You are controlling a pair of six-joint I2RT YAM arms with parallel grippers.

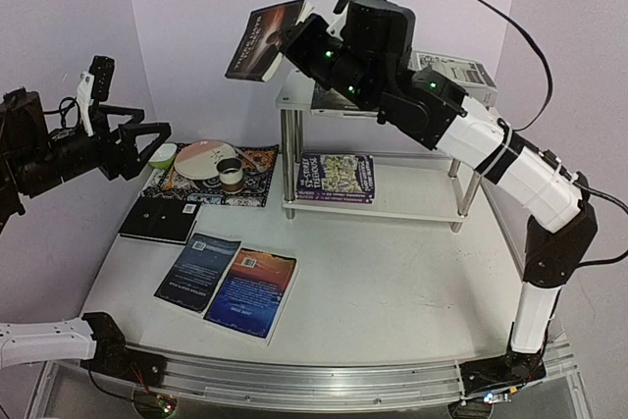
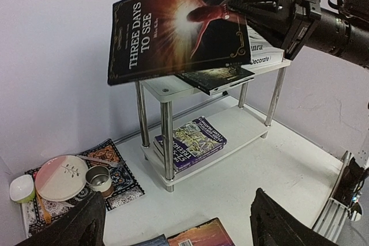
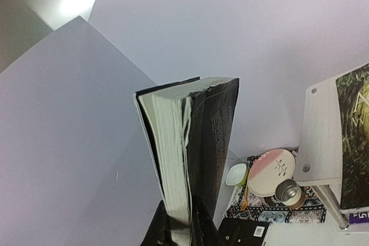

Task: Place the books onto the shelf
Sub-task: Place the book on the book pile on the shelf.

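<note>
My right gripper [image 1: 297,41] [image 3: 183,230] is shut on the edge of a dark book titled "Three Days to See" [image 1: 265,38] [image 2: 173,30] [image 3: 196,142]. It holds the book tilted in the air above the left end of the shelf [image 1: 296,100] [image 2: 163,89]. A dark green book [image 2: 218,77] and the white "Decorate" book [image 2: 263,59] lie on the top board. A purple Treehouse book [image 1: 337,177] [image 2: 193,141] lies on the lower board. A black book [image 1: 160,220], a blue one [image 1: 198,271] and an orange-blue one [image 1: 252,291] lie on the table. My left gripper [image 1: 145,144] [image 2: 179,229] hangs open at the far left, empty.
A patterned placemat [image 1: 253,182] left of the shelf carries a pink plate [image 1: 201,159], a metal cup [image 1: 230,174] and a small bowl [image 1: 165,154]. Purple walls close in the back and both sides. The shelf's chrome legs [image 2: 167,142] stand near the mat.
</note>
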